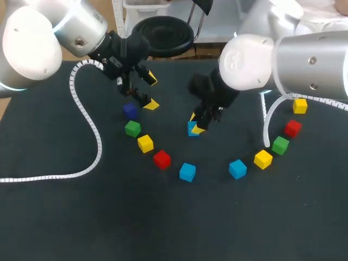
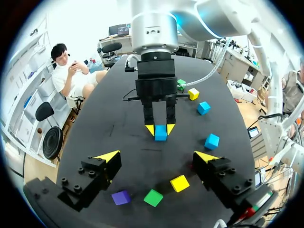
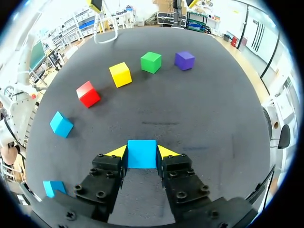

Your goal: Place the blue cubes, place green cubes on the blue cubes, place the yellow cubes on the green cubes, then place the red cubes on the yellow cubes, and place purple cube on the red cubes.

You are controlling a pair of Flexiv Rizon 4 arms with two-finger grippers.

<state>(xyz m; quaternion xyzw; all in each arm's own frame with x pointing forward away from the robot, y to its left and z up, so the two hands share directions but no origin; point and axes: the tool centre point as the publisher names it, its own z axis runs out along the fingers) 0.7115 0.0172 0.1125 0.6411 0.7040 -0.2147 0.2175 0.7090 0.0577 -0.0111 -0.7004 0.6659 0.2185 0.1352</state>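
The right gripper stands near the middle of the table, its two yellow tips pinching a blue cube from two opposite sides. In its own wrist view the held blue cube sits square between the fingers, faces flat against the pads. Being equal-sided, it has no long axis. It is low at the table top; whether it rests on it I cannot tell.

The left gripper hangs to the left and farther back, jaws spread wide with nothing between them. From its wrist view, the left gripper looks straight across at the right gripper.

Below the left gripper a diagonal row runs from far-left to near-middle: a purple cube, a green cube, a yellow cube, a red cube and a second blue cube, all apart. A mirrored row climbs to the right: a third blue cube, a right-hand yellow cube, a right-hand green cube, a right-hand red cube and a far yellow cube.

The two rows curve around the held cube, leaving bare dark surface around it. All the near part of the table is open. A white coiled cable loops across the left side.
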